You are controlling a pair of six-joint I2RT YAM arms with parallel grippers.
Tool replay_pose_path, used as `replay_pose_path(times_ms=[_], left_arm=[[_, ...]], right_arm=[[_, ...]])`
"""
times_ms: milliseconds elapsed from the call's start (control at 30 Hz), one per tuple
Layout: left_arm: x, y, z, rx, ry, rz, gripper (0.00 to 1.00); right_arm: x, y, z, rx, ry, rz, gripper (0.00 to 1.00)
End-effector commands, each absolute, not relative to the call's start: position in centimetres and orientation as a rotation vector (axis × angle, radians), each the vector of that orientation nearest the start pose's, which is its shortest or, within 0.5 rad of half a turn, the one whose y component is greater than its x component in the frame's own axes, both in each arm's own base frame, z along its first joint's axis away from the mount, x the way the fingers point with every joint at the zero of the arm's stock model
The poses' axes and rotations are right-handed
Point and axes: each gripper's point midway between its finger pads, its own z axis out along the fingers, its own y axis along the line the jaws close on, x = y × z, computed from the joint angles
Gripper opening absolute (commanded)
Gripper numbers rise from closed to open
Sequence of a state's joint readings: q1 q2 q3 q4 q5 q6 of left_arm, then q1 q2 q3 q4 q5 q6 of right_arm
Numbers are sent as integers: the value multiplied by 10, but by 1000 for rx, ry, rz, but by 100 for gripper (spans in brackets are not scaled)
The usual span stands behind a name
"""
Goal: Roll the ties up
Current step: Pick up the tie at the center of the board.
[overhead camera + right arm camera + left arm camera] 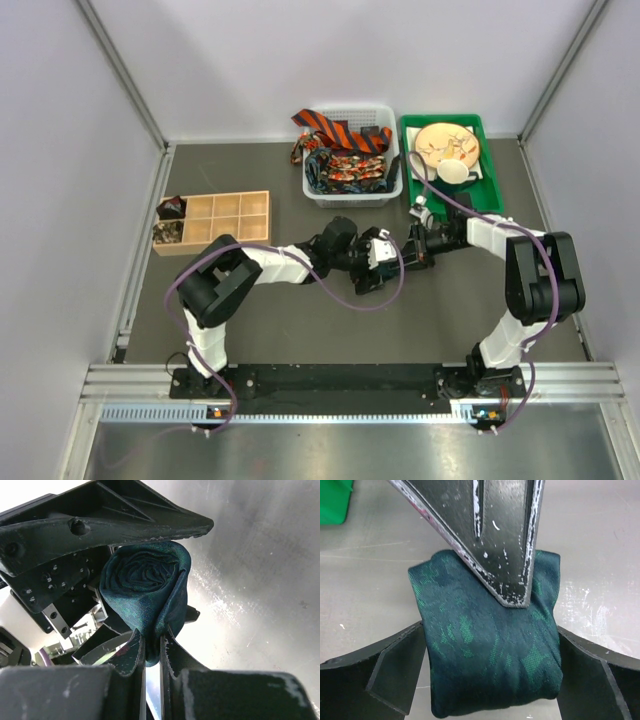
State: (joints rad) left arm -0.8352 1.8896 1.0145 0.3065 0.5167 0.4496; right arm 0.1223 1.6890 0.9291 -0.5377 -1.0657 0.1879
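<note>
Pinching rolled teal tie [145, 585] (right gripper [152, 642])

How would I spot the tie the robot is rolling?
On the grey table, in front of the white basket, both arms meet. The right hand pinches a teal tie, rolled up; the basket's ties lie loose and patterned.

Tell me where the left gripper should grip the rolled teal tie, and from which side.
Grip the rolled teal tie across its curved wall, opposite the right gripper pinching its outer fold; the open left gripper brackets it. Squeezing the wraps should keep the spiral.
</note>
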Motion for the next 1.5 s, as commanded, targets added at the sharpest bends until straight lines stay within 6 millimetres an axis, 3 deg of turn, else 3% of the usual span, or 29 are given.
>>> replay_pose_path(times_ms=[0, 100, 300, 567, 633, 767, 800, 833, 867, 900, 967, 1000, 1133, 1200, 1267, 1300, 1367, 1467], left_arm=[[279, -427, 86, 1507, 1385, -796, 99], [276, -429, 86, 1519, 1370, -794, 98], [270, -435, 89, 1548, 1347, -824, 86], [262, -431, 82, 1597, 1360, -827, 37], [258, -427, 79, 1614, 1364, -825, 29], [253, -423, 77, 1632, 1365, -822, 19], [252, -422, 76, 1635, 1366, -821, 20], [251, -422, 75, 1633, 1376, -823, 27], [255, -421, 75, 1614, 1400, -810, 37], [258, -421, 78, 1589, 1422, -803, 57], [267, -415, 90, 1508, 1502, -800, 78], [268, -411, 94, 1485, 1522, -806, 99], [279, -388, 134, 1303, 1639, -844, 99], [276, -372, 134, 1252, 1748, -842, 99], [270, -359, 147, 1197, 1803, -848, 99], [276, -348, 146, 1079, 1904, -820, 99], [287, -338, 167, 909, 1955, -789, 99], [290, -322, 191, 787, 2005, -922, 99]], right_arm=[[247, 196, 109, -200, 2543, 1635, 0], [245, 199, 110, -211, 2541, 1654, 0], [244, 202, 111, -221, 2541, 1669, 0], [247, 202, 112, -224, 2540, 1659, 0], [249, 202, 111, -213, 2550, 1638, 1], [255, 201, 109, -199, 2565, 1599, 12], [256, 201, 110, -198, 2560, 1604, 8], [257, 201, 111, -204, 2552, 1613, 0], [257, 202, 112, -208, 2550, 1608, 0], [258, 201, 113, -216, 2546, 1605, 0], [260, 200, 118, -226, 2527, 1613, 0], [261, 197, 119, -211, 2528, 1619, 0], [267, 188, 131, -205, 2489, 1630, 0], [267, 185, 136, -194, 2481, 1637, 0], [271, 184, 144, -196, 2460, 1638, 0], [273, 184, 147, -195, 2453, 1638, 0], [279, 183, 156, -183, 2435, 1636, 0], [289, 186, 173, -176, 2390, 1651, 0]])
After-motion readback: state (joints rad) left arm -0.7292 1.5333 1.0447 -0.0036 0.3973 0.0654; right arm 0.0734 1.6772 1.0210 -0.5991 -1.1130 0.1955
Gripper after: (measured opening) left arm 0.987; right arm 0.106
